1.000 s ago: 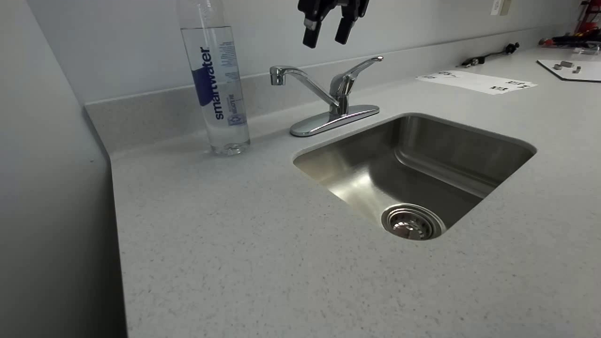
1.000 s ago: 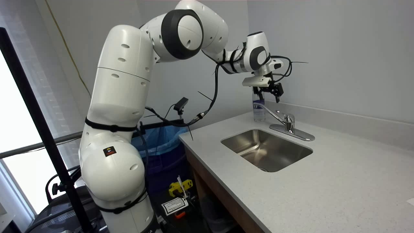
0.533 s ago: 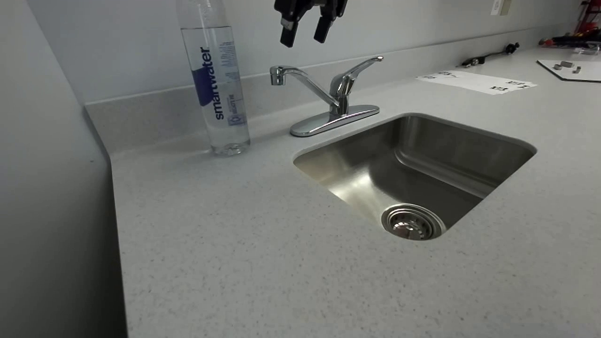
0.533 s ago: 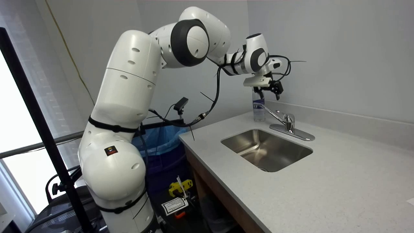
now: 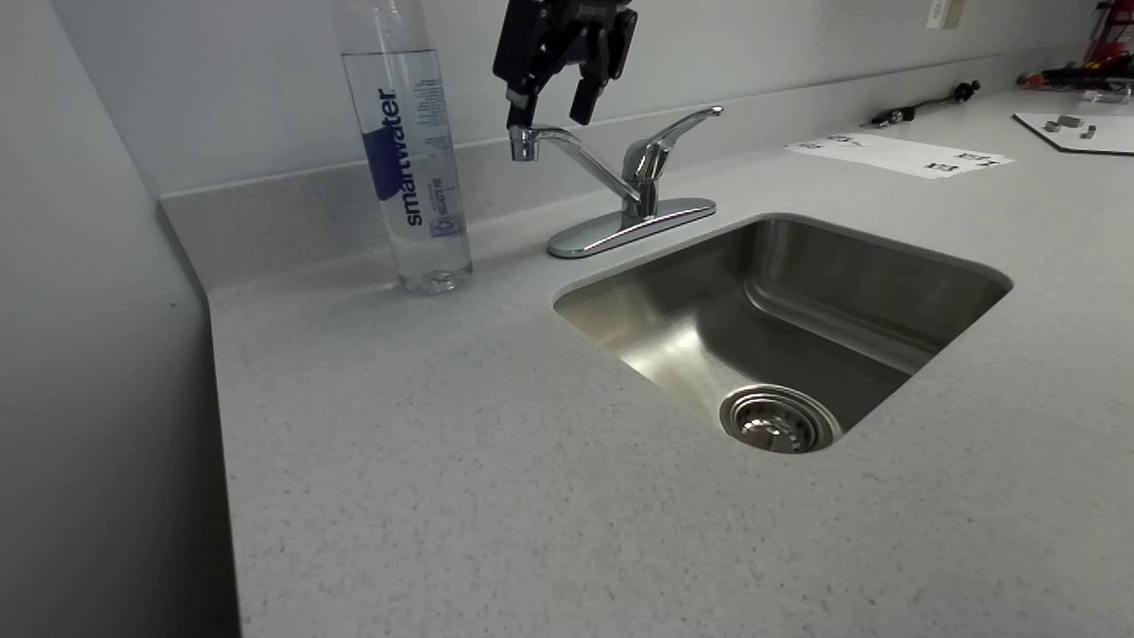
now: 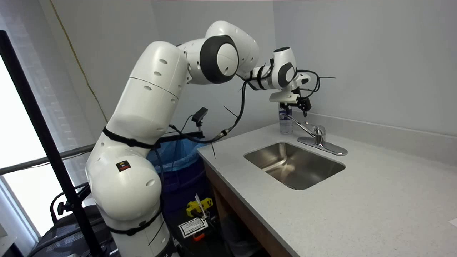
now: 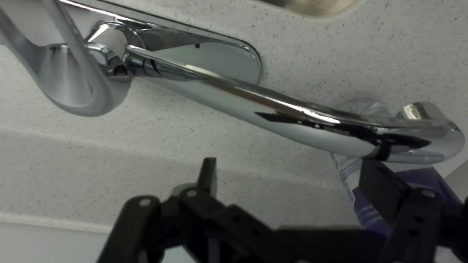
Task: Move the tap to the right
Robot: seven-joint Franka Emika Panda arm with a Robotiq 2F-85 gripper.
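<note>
The tap is a chrome faucet with a slim spout, a lever on top and an oval base plate, seen in both exterior views (image 5: 640, 190) (image 6: 319, 137) and in the wrist view (image 7: 292, 120). My gripper (image 5: 551, 118) is open and empty, its fingers pointing down just above and behind the spout; it also shows in an exterior view (image 6: 296, 112). In the wrist view the gripper (image 7: 291, 162) has one fingertip right at the edge of the spout's outlet end. The other fingertip is apart from the spout. I cannot tell whether the near finger touches it.
A tall clear water bottle (image 5: 412, 168) stands left of the tap, close behind one finger in the wrist view (image 7: 367, 215). A steel sink (image 6: 296, 167) lies in front of the tap. A wall and backsplash (image 6: 392, 130) run behind. A paper sheet (image 5: 895, 155) lies farther along the counter.
My gripper has moved sideways toward the spout's outlet end and the bottle, then come down close to the spout. It stays open. The tap and bottle have not moved.
</note>
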